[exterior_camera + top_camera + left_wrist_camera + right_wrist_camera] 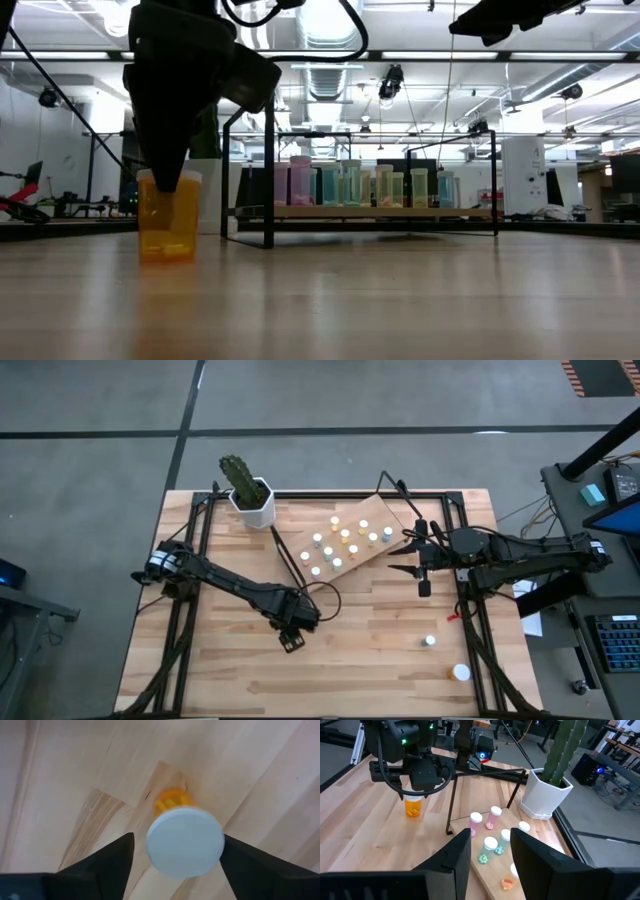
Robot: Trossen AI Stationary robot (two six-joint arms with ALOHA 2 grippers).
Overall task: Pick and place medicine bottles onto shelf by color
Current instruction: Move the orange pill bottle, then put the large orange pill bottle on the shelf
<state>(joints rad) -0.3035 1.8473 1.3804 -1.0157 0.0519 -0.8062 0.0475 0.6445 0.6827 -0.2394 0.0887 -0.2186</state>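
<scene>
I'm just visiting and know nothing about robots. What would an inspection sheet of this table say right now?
Surface: light plank table, nothing spilled.
Job's things: orange bottle upright on the table; many bottles on the tilted shelf; two white-capped bottles loose near the right edge.
Clutter: cactus pot at the back.
Grippers: left gripper straddles the orange bottle, fingers apart; right gripper hovers open by the shelf, empty.
Cables: one loops near the left arm.
Surroundings: workshop, desks, nobody seen.
</scene>
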